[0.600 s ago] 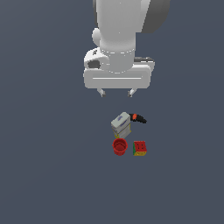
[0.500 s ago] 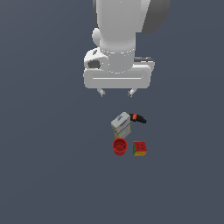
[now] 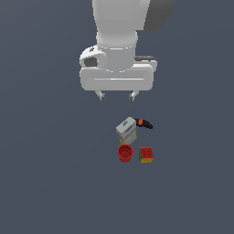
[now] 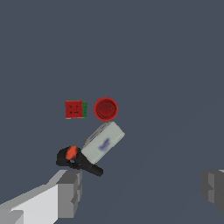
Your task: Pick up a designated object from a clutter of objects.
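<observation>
Though partly hidden, clamp (image 3: 143,123) (seemingly) abuts box (image 3: 126,130).

The arm (image 3: 119,27) is glossy white and rounded, with a dark grey patch at its upper joint. Below it sits a wide white block, the gripper (image 3: 117,96), ending in two short grey fingers (image 3: 101,96) with squared tips.

no readable text, box (image 4: 104,142) print blurred

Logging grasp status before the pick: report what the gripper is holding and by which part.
Nothing is held. The gripper hangs open and empty above the clutter; the red cup sits on the floor beside the puzzle cube, ungrasped.
</observation>
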You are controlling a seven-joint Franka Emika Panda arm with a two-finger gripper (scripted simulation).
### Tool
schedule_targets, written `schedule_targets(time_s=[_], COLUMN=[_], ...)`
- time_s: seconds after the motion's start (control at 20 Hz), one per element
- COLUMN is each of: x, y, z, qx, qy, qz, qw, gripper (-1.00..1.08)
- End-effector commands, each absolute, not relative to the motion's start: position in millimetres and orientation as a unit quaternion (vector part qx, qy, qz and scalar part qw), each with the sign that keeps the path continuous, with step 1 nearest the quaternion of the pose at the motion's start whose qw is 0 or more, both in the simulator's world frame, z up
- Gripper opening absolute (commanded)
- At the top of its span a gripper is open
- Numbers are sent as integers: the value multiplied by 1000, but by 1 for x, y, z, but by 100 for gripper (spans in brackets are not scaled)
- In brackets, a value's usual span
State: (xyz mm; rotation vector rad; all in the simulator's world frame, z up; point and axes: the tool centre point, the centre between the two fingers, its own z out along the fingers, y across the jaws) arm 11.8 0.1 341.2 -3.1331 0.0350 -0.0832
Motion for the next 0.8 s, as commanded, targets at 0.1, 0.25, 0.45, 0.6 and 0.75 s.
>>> schedule_targets(time_s=[0.1,0.25,0.45,0.6,0.75], x=[13,16,24,32,41], y=[0,0,2,5,8], z=[341,336,322,306,286], qx=[-1000,-1000,-1000,-999,-999], qy=[10,5,-8,-23,-42], qz=[-27,-27,-25,-23,-20], qw=[3,3,2,0,-1], gripper=[100,100,100,100,100])
